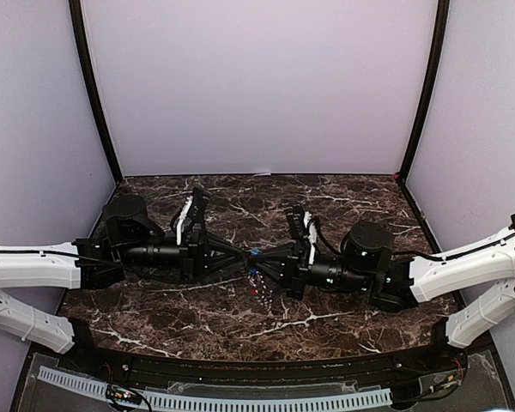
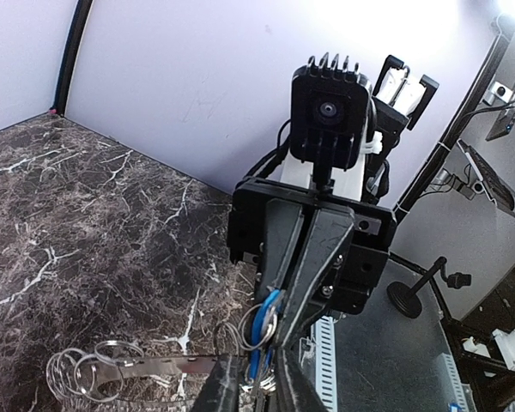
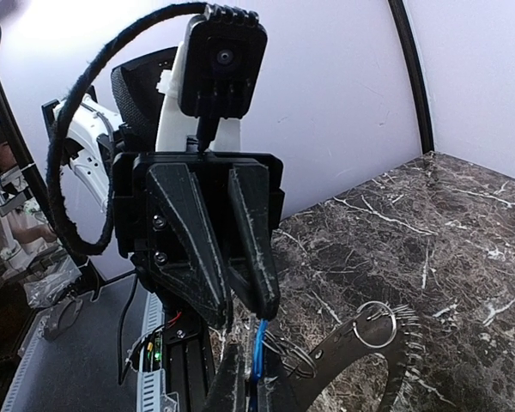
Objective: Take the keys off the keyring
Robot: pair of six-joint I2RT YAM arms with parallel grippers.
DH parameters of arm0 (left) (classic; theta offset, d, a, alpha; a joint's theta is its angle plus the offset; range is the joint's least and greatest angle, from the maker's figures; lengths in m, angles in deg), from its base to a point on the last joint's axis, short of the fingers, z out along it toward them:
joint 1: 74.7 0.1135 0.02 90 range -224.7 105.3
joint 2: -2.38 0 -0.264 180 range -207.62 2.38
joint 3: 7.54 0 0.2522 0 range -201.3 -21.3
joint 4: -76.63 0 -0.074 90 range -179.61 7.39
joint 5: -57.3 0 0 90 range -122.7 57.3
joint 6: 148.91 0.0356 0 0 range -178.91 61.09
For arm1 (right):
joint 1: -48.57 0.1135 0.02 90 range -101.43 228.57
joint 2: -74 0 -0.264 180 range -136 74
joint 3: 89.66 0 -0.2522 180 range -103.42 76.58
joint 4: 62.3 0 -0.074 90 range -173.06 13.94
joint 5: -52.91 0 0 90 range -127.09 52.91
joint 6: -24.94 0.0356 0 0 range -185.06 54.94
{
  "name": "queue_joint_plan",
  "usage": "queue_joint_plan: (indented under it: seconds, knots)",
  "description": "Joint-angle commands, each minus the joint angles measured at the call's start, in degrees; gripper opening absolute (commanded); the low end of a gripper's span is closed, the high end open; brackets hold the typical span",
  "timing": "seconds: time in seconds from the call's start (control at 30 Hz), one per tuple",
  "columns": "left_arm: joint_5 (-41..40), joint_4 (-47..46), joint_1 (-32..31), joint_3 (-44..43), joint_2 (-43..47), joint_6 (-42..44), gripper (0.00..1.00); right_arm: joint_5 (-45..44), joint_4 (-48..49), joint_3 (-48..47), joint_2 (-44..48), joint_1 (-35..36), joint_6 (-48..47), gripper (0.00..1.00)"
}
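- While the two grippers meet tip to tip, the right gripper (image 2: 281,324) is seen pressed together, and the blue key seems to be pinched in it. The left gripper (image 3: 243,311) is seen with its fingers nearly together, but whether anything is held by it cannot be told.
- Just beside and a little below the meeting fingertips, the keyring (image 2: 163,367) is found, sticking out to one side. It is judged to be hard, flat metal that will not bend. It is also the heaviest part, so swinging and pulling down should be expected. It is best taken across its flat band, where the bumpy teeth can stop it from sliding.
- Some small wire rings (image 2: 90,373) are threaded on the keyring, at the end far from the fingertips. They are judged to be thin, springy and slippery, so they are hard to pinch.
- Right between the fingertips, the blue key (image 3: 257,343) is found. It is judged to be tiny, light and stiff. It is best held by its plastic head, which should slip less than bare metal. A red key cannot be picked out.
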Motion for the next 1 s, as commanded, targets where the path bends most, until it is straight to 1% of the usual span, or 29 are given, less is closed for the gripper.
queue_joint_plan:
  seconds: [0.0, 0.13, 0.33, 0.8, 0.87, 0.97]
  knots:
    - [1.3, -1.7, -0.2, 0.7, 0.1, 0.9, 0.18, 1.6, 6.2, 0.2, 2.4, 0.3, 0.7, 0.00]
    - [2.5, -2.4, -0.2, 0.5, -0.6, 1.0, 0.23, 2.3, 6.1, 0.1, 2.5, 0.3, 0.8, 0.00]
    - [3.3, -3.1, -0.2, 0.3, -1.4, 0.7, 0.24, 2.8, 6.2, 0.0, 2.5, 0.3, 1.2, 0.00]
    - [3.2, -3.8, -0.3, 0.2, -2.2, 0.5, 0.23, 3.1, 6.1, -0.2, 2.2, 0.2, 1.4, 0.00]
    - [3.2, -3.9, -0.3, 0.2, -2.3, 0.5, 0.23, 3.3, 6.0, -0.3, 2.1, 0.2, 1.4, 0.00]
    - [3.5, -4.2, -0.3, 0.3, -2.5, 0.3, 0.18, 3.4, 6.0, -0.3, 2.1, 0.3, 1.4, 0.00]
